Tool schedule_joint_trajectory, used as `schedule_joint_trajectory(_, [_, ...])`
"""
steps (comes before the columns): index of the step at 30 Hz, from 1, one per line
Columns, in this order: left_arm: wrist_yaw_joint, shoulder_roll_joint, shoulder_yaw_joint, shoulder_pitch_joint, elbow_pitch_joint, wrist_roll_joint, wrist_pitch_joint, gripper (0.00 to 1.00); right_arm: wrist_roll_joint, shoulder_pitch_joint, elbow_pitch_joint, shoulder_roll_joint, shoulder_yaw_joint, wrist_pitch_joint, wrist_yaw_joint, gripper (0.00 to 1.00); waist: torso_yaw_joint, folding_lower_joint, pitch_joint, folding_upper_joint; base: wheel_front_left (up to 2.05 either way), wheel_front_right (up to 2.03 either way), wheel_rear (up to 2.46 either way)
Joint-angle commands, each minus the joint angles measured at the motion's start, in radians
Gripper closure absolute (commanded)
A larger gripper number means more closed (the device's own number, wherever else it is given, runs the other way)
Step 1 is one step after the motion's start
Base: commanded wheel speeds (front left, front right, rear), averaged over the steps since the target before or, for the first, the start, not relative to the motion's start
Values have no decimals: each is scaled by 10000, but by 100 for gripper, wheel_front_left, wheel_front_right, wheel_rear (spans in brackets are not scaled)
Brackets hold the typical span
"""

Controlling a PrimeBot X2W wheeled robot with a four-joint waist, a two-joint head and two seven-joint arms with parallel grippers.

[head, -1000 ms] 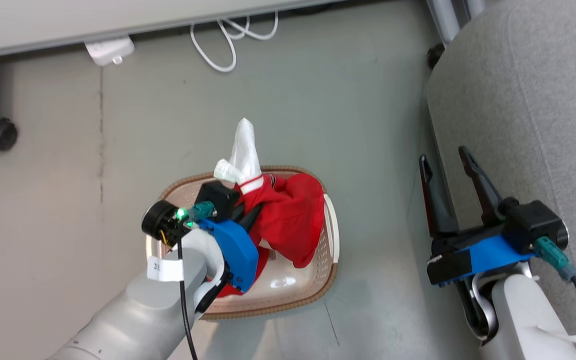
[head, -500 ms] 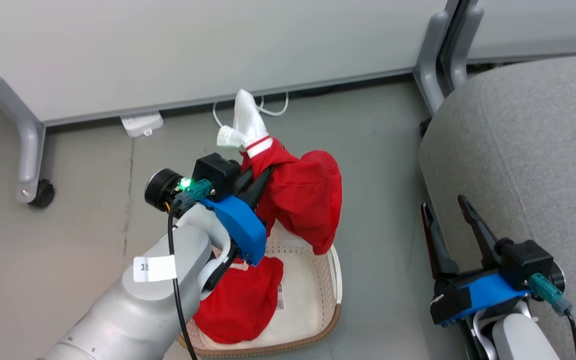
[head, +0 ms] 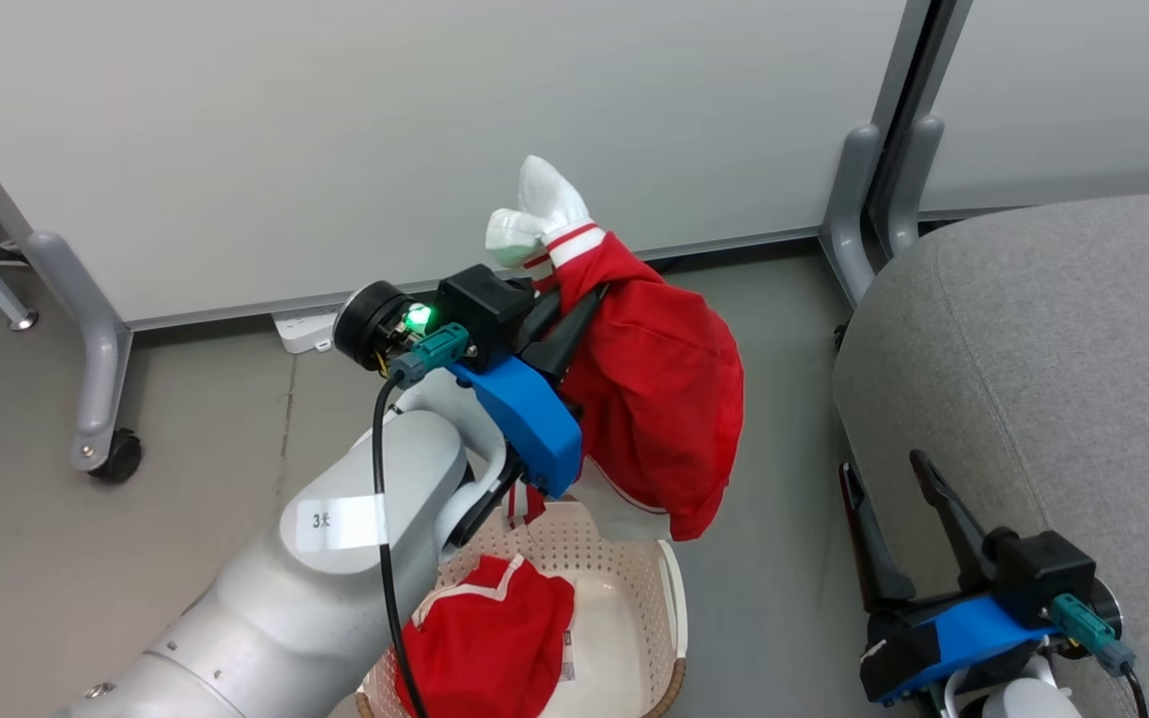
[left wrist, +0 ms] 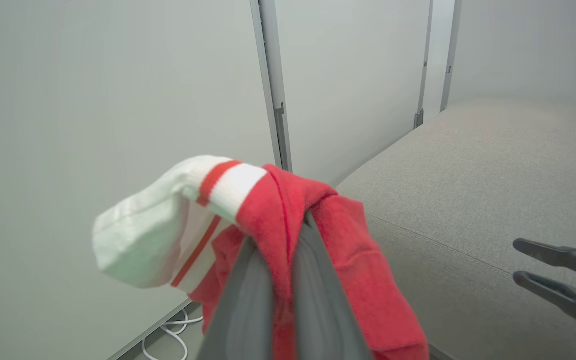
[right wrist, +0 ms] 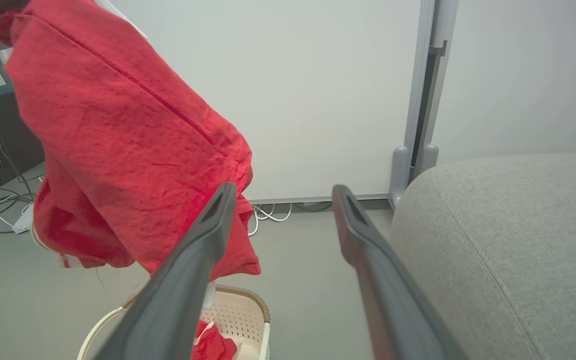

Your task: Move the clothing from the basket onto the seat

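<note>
My left gripper [head: 574,309] is shut on one piece of the clothing, a red garment [head: 664,409] with a white-trimmed end sticking up. It hangs in the air above the basket [head: 672,598], left of the seat [head: 1033,349]. In the left wrist view the fingers pinch a fold of this garment [left wrist: 358,260]. A second red garment [head: 495,638] lies inside the basket. My right gripper [head: 882,465] stands open and empty, low beside the seat's edge. From the right wrist view, the hanging garment [right wrist: 118,150] is at upper left, above the basket [right wrist: 248,320].
White partition panels stand behind, on grey legs with casters [head: 101,399] and a grey post [head: 874,179]. White cables [right wrist: 268,212] and a power strip [head: 300,329] lie on the grey floor at the panel's foot.
My left gripper has lifted the red garment up out of the basket and somewhat toward the seat; the other garment stayed in the basket. The head camera tilted up. The right gripper stayed open.
</note>
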Motion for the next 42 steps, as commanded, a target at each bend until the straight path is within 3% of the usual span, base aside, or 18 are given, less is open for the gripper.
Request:
schedule_joint_trajectory(1, [-36,-6,-4,-147,-36,47,-50,100,28,218,20,-35,26,-35,4,0,9,2,-161,-1,0,0,0])
schedule_joint_trajectory(13, [-90,-96,-194,-34,-66,-107,-12,100,-25,536,-83,-34,227,-35,4,0,55,2,-562,-1,0,0,0])
schedule_joint_trajectory(23, [-72,-127,-271,-7,-52,-144,-12,100,-334,54,-503,-34,1303,-35,5,0,109,2,-559,-1,0,0,0])
schedule_joint_trajectory(31, [-49,-185,-346,-100,-40,-149,-15,100,-510,-730,-608,-35,2305,-35,5,0,171,2,-439,-1,0,0,0])
schedule_joint_trajectory(42, [-78,-328,-479,-330,-25,-115,-17,100,-870,-2042,97,-35,2939,-35,5,0,395,2,-197,-1,0,0,0])
